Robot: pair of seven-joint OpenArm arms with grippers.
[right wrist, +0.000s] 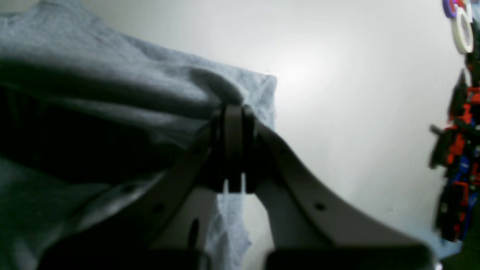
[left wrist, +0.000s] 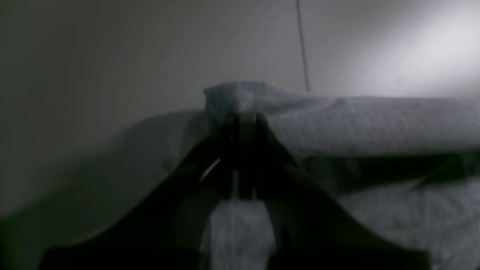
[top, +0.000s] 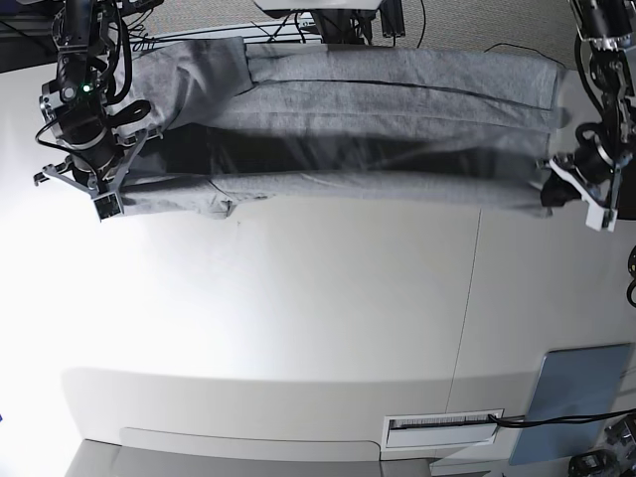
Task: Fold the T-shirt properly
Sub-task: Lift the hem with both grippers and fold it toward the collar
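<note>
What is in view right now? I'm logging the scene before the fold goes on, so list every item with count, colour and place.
T-shirt: one, heather grey, stretched across the far part of the table, its near edge lifted between the two grippers.
Table: one, white, under everything.
Panel: one, pale blue-grey, near corner of the table below the left arm.
Label strip: one, white with dark print, near edge of the table.
Tape rolls: a few, white and purple, top edge of the right wrist view.
Cables: several, black, behind the table.
Left gripper: one, dark, shut on the T-shirt's edge.
Right gripper: one, dark, shut on the T-shirt's edge.
</note>
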